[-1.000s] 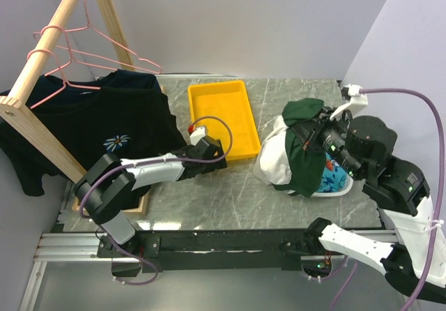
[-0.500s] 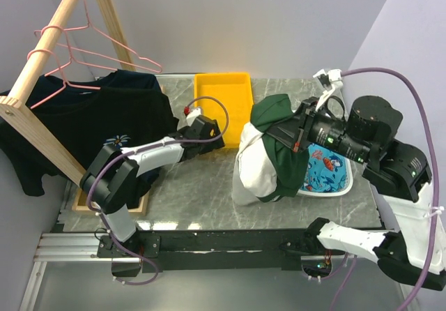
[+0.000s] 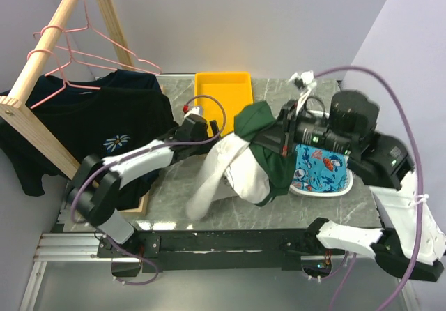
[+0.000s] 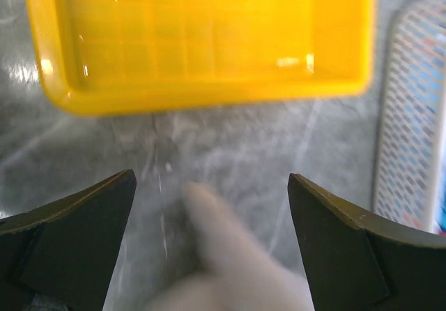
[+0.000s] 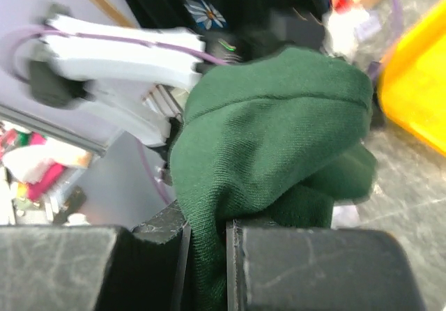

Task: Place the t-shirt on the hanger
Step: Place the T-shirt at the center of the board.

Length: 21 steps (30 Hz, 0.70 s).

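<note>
Apparently blue cloth (image 3: 320, 167) in white basket (image 3: 322, 193); t-shirt (image 3: 253, 118) aloft.

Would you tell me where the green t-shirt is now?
Top view: the t-shirt hangs mid-table from the right gripper, between the yellow tray and the white basket, its white part trailing leftward.

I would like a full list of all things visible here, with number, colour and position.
t-shirt: one, dark green and white, hanging from the right pincer
wire hangers: at least two, pink, on the rack's rail
black t-shirt: one, daisy print, hanging at the rack
rack: one, light wood, far left
tray: one, yellow, far middle of table
basket: one, white, right side
cloth: one, blue patterned, in the basket
table: one, grey marble
left pincer: one, black, open, before the tray
right pincer: one, black, shut on the t-shirt
</note>
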Available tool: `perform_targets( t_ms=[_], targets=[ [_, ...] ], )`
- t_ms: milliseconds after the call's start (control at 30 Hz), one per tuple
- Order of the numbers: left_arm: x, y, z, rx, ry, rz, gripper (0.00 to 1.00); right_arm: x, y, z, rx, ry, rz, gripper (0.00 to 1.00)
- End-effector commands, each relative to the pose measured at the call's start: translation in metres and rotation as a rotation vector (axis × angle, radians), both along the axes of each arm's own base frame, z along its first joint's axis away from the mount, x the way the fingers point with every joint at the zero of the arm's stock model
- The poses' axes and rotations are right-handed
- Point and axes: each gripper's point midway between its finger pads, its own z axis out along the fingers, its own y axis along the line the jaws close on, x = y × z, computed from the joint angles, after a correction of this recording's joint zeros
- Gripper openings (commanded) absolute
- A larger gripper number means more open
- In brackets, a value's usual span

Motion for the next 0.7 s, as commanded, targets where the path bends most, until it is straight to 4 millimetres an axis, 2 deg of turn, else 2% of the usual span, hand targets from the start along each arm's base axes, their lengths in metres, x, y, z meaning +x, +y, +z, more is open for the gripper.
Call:
perform_targets(
  t_ms=[0,33,67,100,133,167,233,267,333,367,400,433,467,500,533,567,633,667],
  targets=[
    [-0.028,0.003,0.047,-0.067,-0.077,-0.094,0.96,0.01,-0.01,-0.052,-0.059,-0.028,-0.063,0.13],
    [-0.037,0.01,0.04,-0.052,-0.061,-0.094,0.96,0.017,-0.013,-0.07,-0.083,-0.001,-0.105,0.14],
    [-0.043,0.01,0.042,-0.058,-0.061,-0.107,0.96,0.021,-0.015,-0.107,-0.143,0.055,-0.132,0.15],
    [-0.049,0.012,0.052,-0.073,-0.081,-0.113,0.96,0.027,-0.018,-0.124,-0.17,0.076,-0.163,0.16],
    [-0.057,0.016,0.048,-0.059,-0.067,-0.117,0.96,0.039,-0.025,-0.138,-0.196,0.094,-0.241,0.17],
    [-0.064,0.015,0.049,-0.054,-0.072,-0.128,0.96,0.046,-0.027,-0.165,-0.249,0.136,-0.272,0.18],
    [-0.075,0.019,0.057,-0.049,-0.088,-0.129,0.96,0.064,-0.032,-0.181,-0.279,0.157,-0.353,0.23],
    [-0.085,0.017,0.056,-0.036,-0.079,-0.143,0.96,0.072,-0.028,-0.198,-0.315,0.191,-0.358,0.28],
    [-0.093,0.021,0.067,-0.04,-0.111,-0.13,0.96,0.085,-0.019,-0.205,-0.325,0.212,-0.372,0.28],
    [-0.103,0.02,0.068,-0.032,-0.107,-0.145,0.96,0.095,-0.009,-0.214,-0.343,0.24,-0.363,0.28],
    [-0.106,0.024,0.078,-0.041,-0.141,-0.132,0.96,0.103,0.001,-0.213,-0.322,0.246,-0.362,0.27],
    [-0.112,0.026,0.078,-0.043,-0.142,-0.131,0.97,0.108,0.01,-0.216,-0.32,0.263,-0.346,0.28],
    [-0.119,0.026,0.081,-0.05,-0.149,-0.139,0.98,0.116,0.028,-0.22,-0.325,0.296,-0.298,0.3],
    [-0.125,0.03,0.088,-0.065,-0.161,-0.142,0.98,0.122,0.038,-0.219,-0.321,0.308,-0.283,0.3],
    [-0.13,0.031,0.086,-0.066,-0.163,-0.151,0.99,0.127,0.046,-0.22,-0.326,0.314,-0.277,0.31],
    [-0.138,0.028,0.088,-0.078,-0.169,-0.175,0.97,0.139,0.059,-0.216,-0.331,0.313,-0.275,0.37],
    [-0.147,0.03,0.095,-0.097,-0.191,-0.198,0.96,0.141,0.068,-0.213,-0.363,0.311,-0.264,0.51],
    [-0.154,0.026,0.096,-0.101,-0.197,-0.227,0.95,0.145,0.072,-0.201,-0.35,0.29,-0.269,0.59]
  ],
)
